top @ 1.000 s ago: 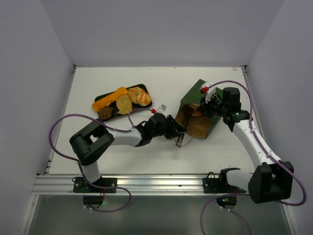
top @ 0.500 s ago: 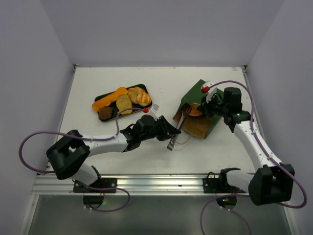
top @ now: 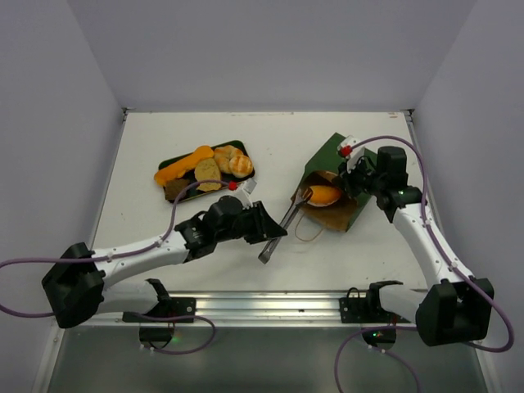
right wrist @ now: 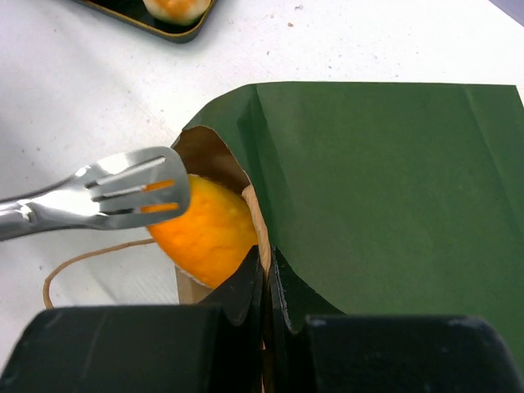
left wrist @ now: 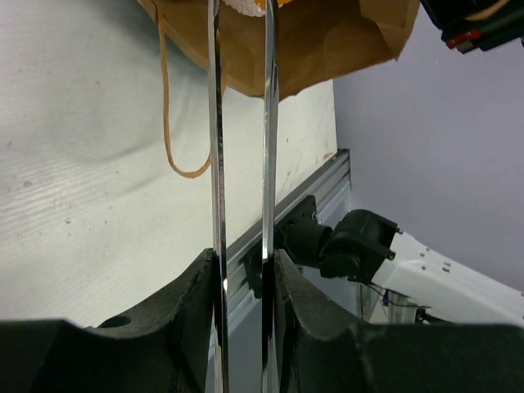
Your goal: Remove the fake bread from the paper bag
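Observation:
The dark green paper bag [top: 329, 157] lies on its side, its brown mouth facing left. My right gripper [top: 354, 177] is shut on the bag's upper rim [right wrist: 260, 246]. My left gripper [top: 255, 230] is shut on metal tongs [top: 285, 223], whose tips reach the bag's mouth. An orange bread piece [top: 325, 195] sits in the mouth, and a tong tip [right wrist: 123, 195] lies against it [right wrist: 205, 233]. In the left wrist view the two tong arms [left wrist: 215, 147] run up to the bag [left wrist: 319, 45]. Several more bread pieces [top: 206, 168] lie on the dark green tray [top: 239, 146].
The bag's twine handle [top: 308, 232] loops onto the table in front of its mouth. The tray stands at the back left of the white table. A metal rail [top: 270, 307] runs along the near edge, with grey walls around.
My left arm has drawn back toward the near left, pulling the tongs back to the bag's mouth. The orange bread piece now shows at the bag's mouth. The right gripper kept its hold.

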Controlling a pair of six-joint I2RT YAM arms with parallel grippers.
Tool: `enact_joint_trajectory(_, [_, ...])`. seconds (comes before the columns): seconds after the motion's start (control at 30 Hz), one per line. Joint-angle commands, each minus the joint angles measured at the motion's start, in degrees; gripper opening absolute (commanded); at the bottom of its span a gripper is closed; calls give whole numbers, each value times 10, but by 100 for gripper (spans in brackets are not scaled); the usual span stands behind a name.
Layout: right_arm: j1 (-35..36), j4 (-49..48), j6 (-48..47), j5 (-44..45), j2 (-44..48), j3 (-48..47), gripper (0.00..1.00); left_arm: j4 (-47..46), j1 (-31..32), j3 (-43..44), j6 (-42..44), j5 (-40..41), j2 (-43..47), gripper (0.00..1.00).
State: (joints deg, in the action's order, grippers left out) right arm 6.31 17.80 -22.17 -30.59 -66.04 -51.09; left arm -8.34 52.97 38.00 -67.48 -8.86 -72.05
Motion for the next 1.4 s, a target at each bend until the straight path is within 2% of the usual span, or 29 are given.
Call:
enact_joint_trajectory(0.0, [-7,10,-37,-7,20,-16,0,53,3,1,64,-29,59,0])
enact_joint_trajectory(0.1, [-12,27,-70,-19,21,-21,0,125,3,-11,82,-37,110,0])
enact_joint_trajectory(0.33, [-46,50,-103,-71,14,-36,0,210,4,-42,93,-49,233,0])
enact_joint_trajectory(0.47, [-60,72,-125,-97,14,-42,0,257,4,-43,106,-52,275,0])
enact_joint_trajectory(0.6, [-91,108,-165,-137,11,-56,0,319,3,-25,124,-51,313,0])
enact_joint_trajectory(0.8, [-99,179,-236,-150,-1,-81,0,416,3,32,154,-30,349,0])
enact_joint_trajectory(1.03, [-101,252,-322,-149,-11,-103,0,507,3,94,156,36,390,0])
enact_joint_trajectory(1.23, [-101,250,-318,-144,-16,-99,0,562,3,127,146,125,409,0])
enact_joint_trajectory(1.37, [-101,214,-280,-145,-9,-76,0,569,3,152,140,190,386,0])
